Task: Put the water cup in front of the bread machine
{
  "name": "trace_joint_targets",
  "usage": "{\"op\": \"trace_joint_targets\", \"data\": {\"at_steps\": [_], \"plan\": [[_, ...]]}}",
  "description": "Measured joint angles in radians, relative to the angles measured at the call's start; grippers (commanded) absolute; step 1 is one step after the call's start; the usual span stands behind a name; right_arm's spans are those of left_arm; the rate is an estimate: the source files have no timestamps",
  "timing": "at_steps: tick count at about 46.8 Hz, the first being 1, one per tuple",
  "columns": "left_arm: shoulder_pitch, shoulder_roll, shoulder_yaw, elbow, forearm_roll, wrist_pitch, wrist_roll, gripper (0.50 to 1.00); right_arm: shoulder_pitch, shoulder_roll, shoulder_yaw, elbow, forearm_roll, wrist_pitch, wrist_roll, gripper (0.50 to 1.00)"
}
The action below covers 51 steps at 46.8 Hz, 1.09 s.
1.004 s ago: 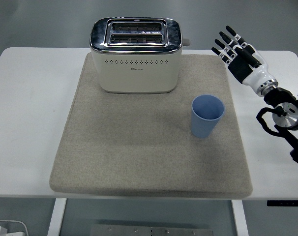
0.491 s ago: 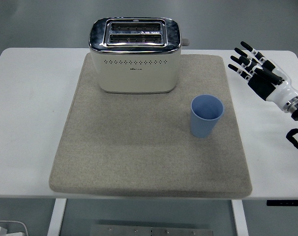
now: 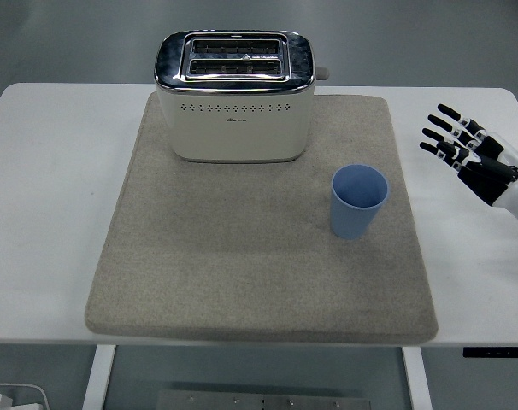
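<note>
A light blue cup (image 3: 358, 202) stands upright on the grey mat (image 3: 242, 265), to the front right of the cream and chrome toaster (image 3: 235, 96) at the mat's back. My right hand (image 3: 477, 159) hovers over the bare table near the right edge, well to the right of the cup, fingers spread and holding nothing. The left arm does not show.
The mat covers most of the white table (image 3: 54, 171). Bare table strips lie left and right of it. A white object (image 3: 15, 397) sits on the floor at the bottom left.
My right hand has drawn back to the right and toward the near side, away from the mat's back right corner; most of the arm has left the picture. Cup and toaster stayed put.
</note>
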Motion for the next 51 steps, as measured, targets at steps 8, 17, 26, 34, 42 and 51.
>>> {"op": "trace_joint_targets", "data": {"at_steps": [8, 17, 26, 34, 42, 51], "plan": [[0.000, 0.000, 0.000, 0.000, 0.000, 0.000, 0.000, 1.000, -0.041, -0.071, 0.000, 0.061, -0.054, 0.020, 0.051, 0.938], [0.000, 0.000, 0.000, 0.000, 0.000, 0.000, 0.000, 1.000, -0.095, -0.127, 0.000, 0.129, -0.147, 0.024, 0.104, 0.938], [0.000, 0.000, 0.000, 0.000, 0.000, 0.000, 0.000, 1.000, -0.132, -0.130, 0.002, 0.149, -0.287, 0.012, 0.181, 0.938], [0.000, 0.000, 0.000, 0.000, 0.000, 0.000, 0.000, 1.000, -0.143, -0.123, 0.002, 0.151, -0.390, -0.032, 0.237, 0.936], [0.000, 0.000, 0.000, 0.000, 0.000, 0.000, 0.000, 1.000, -0.157, -0.103, 0.001, 0.151, -0.496, -0.115, 0.279, 0.934], [0.000, 0.000, 0.000, 0.000, 0.000, 0.000, 0.000, 1.000, -0.175, -0.082, 0.000, 0.180, -0.534, -0.171, 0.288, 0.934]]}}
